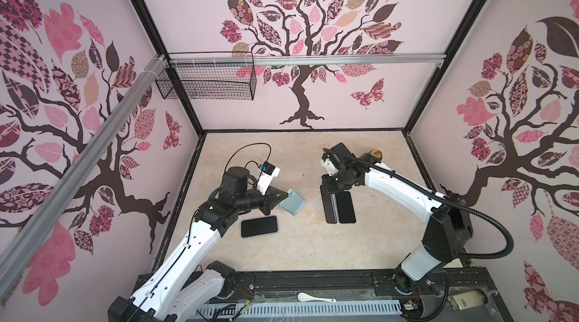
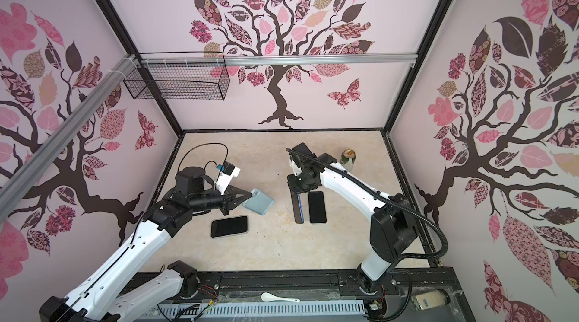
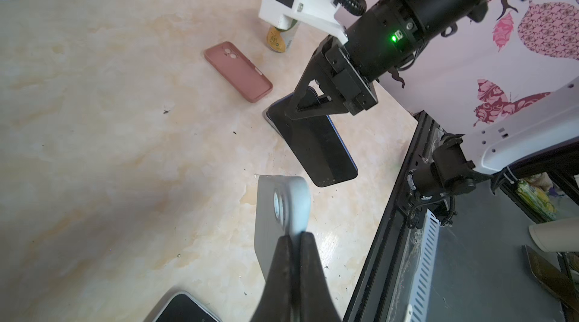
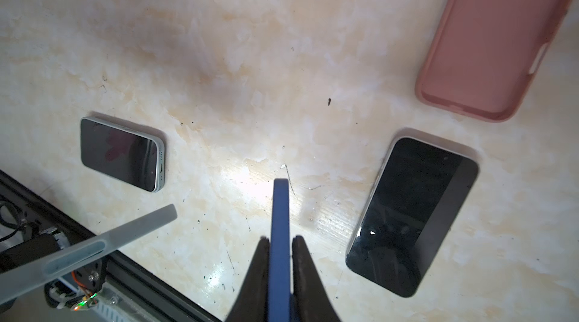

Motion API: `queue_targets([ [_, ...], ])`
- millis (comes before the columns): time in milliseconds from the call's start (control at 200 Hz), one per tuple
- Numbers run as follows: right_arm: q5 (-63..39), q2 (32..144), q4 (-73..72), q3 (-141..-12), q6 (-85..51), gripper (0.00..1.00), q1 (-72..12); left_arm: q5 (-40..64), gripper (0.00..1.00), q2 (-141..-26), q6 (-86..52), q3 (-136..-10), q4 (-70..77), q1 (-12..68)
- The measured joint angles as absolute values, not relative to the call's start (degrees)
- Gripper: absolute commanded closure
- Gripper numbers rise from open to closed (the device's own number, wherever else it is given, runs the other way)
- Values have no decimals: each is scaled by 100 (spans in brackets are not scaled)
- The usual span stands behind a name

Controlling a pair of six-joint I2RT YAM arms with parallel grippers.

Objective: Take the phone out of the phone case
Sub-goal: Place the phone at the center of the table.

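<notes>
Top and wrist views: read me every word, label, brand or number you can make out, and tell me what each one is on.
On the can: label print and a mark on its top, too blurred to read.
On the bottle: a white label, too small to read.
On the pink case and the phone: no text seen.
Nothing here can be quoted.

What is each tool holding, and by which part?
Left tool: pale blue case, pinched at its camera-cutout corner. Right tool: dark blue case, clamped at one end.
</notes>
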State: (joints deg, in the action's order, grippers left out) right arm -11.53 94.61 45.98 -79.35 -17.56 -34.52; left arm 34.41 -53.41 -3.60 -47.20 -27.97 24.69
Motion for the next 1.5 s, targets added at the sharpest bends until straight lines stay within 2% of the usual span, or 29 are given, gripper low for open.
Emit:
queue_targets([
  [435,-2362,10567,4801,-8436,-1645,100,-3227,3518,100,-5253,51,-4584,-3247,2766],
  [875,-2729,10847,4668,-8436,-1634,99,-2862,2958,100,-5804,189,-4584,-3312,3922],
  [1230,-2851,11231,4508,-8433,-1629,98,-2655,1977,100,-6047,-126,-4617,-3103,3944],
  [1495,-2856,11327,4388,-8431,-1636,95,-2521,1798,100,-6582,-172,-4943,-2941,3944],
])
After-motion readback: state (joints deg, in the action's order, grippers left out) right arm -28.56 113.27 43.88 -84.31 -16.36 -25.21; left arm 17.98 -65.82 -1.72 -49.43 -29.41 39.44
